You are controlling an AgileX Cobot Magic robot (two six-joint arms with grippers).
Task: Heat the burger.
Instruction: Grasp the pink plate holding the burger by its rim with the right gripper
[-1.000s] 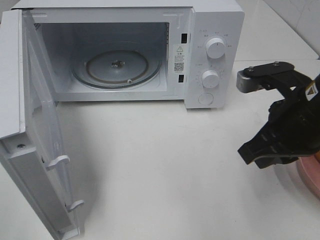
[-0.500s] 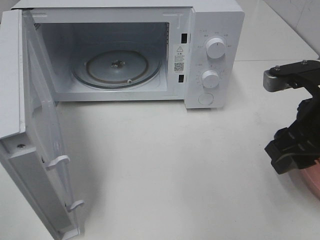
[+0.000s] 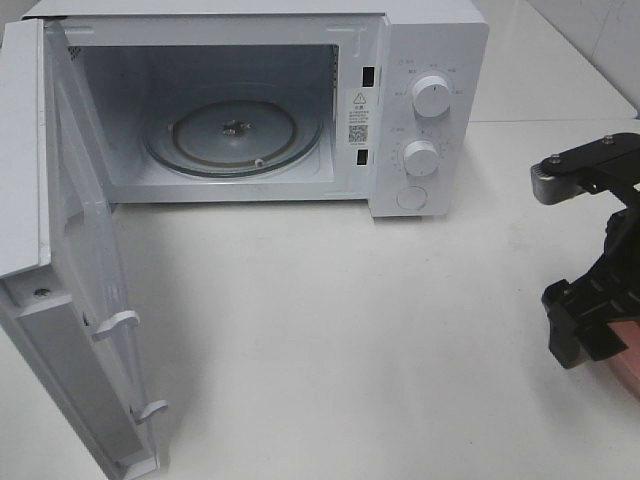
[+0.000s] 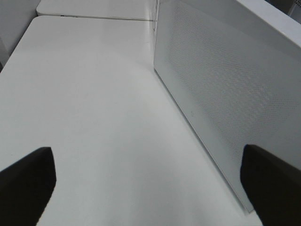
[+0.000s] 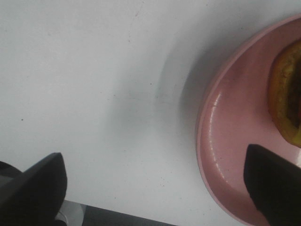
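**Item 1, burger** (image 5: 285, 109). Shows only in the right wrist view, as a partial edge cut off by the frame: an orange-brown rim around a darker band. It lies on the pink plate (image 5: 225, 155), set in from the rim. Too little of it shows to tell its long axis or which way it faces.

**Item 2, pink plate.** Round with a raised rim, resting on the white bench (image 3: 350, 330). In the high view it is a sliver at the lower right edge of the frame, partly behind the right arm (image 3: 590, 300).

**Item 3, right pincer** (image 5: 155, 188). Fingers spread wide, with nothing between them. One finger is over bare bench and the other overlaps the plate's edge in the picture. Whether that finger touches the plate cannot be told.

**Item 4, left pincer** (image 4: 150, 188). Fingers spread wide, with nothing between them, over bare bench just beside the perforated outer face of the door (image 4: 225, 94).

**Item 5, microwave** (image 3: 420, 60). White, at the upper centre of the high view. The door is swung fully open toward the lower left of the frame. A glass turntable (image 3: 235, 135) lies in the cavity. The control panel on the right carries an upper knob (image 3: 431, 96), a lower knob (image 3: 421, 158) and a round button (image 3: 411, 198). It stands well apart from the plate.
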